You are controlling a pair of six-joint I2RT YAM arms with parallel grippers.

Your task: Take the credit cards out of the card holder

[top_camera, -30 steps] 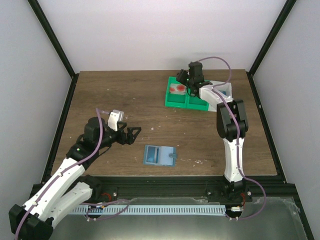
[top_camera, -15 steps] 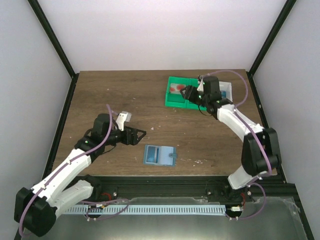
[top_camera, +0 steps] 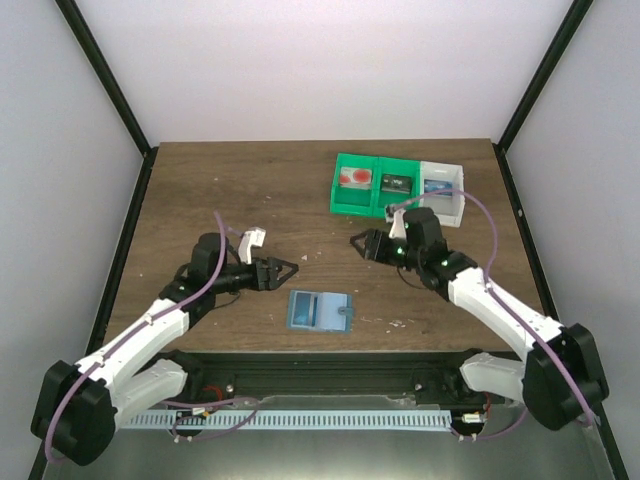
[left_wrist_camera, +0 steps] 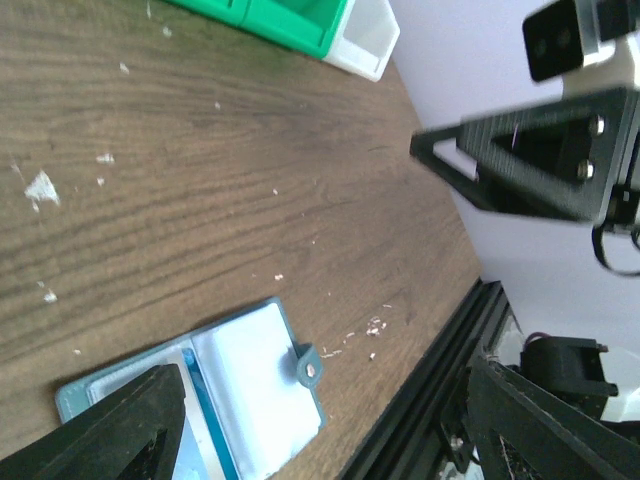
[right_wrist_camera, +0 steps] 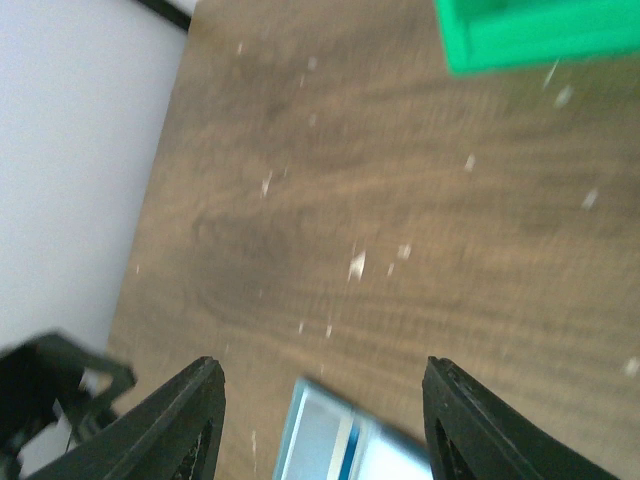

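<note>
From above, the wallet [top_camera: 319,311] lies open on the table [top_camera: 220,180], nearer my bases than my left gripper [top_camera: 290,270] and right gripper [top_camera: 356,243], both spread and empty. Left wrist: the wallet [left_wrist_camera: 230,390] sits below my open jaws, beside one finger [left_wrist_camera: 120,430]. Right wrist: its corner [right_wrist_camera: 345,445] shows between my parted jaws.

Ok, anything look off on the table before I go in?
Only small white flecks scattered over the wooden table, some beside the card holder, like debris. The card holder lies flat and open; nothing looks damaged.
</note>
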